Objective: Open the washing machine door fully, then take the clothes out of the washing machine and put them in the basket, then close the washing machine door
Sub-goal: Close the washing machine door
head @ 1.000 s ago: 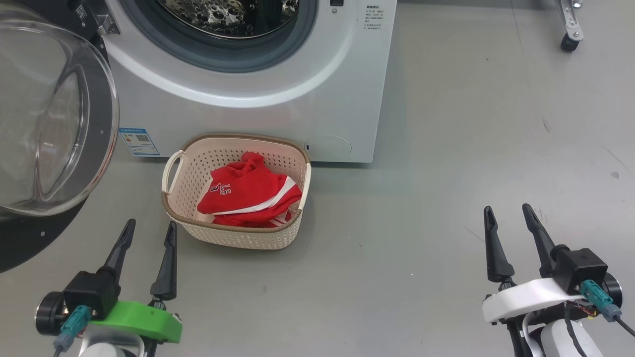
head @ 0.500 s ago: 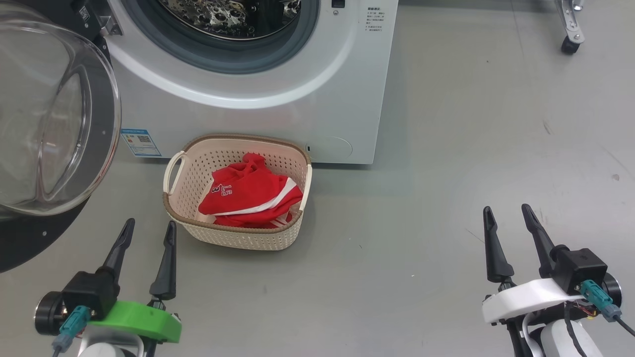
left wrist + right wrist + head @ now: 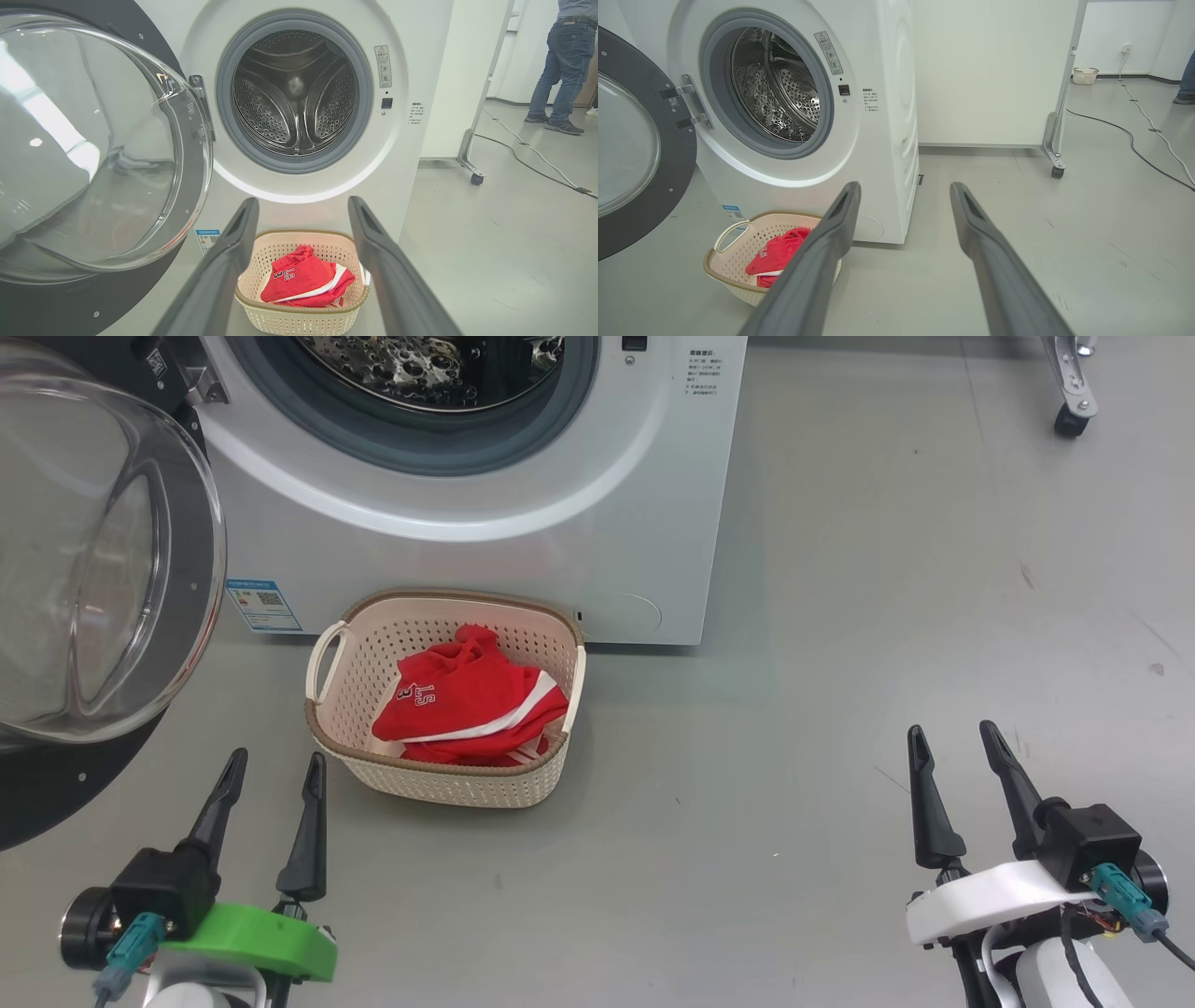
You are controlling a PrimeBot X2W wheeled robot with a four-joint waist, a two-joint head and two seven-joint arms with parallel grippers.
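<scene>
Our left gripper (image 3: pixel 277 756) hovers just left of the basket (image 3: pixel 439 782), fingers spread apart and empty; our right gripper (image 3: pixel 950 728), equally spread, hangs well right of it.

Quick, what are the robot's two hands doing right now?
Left gripper: open, holding nothing.
Right gripper: open, holding nothing.

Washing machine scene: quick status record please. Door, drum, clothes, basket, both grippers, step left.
washing machine door: swung wide open, left of the washing machine
drum: bare perforated steel on view
clothes: red, piled inside the basket
basket: on the floor, in front of the washing machine
left gripper: fingers open, holding nothing, close to the basket
right gripper: fingers open, holding nothing, apart from the basket
step left: put the clothes in the drum, then close the door
</scene>
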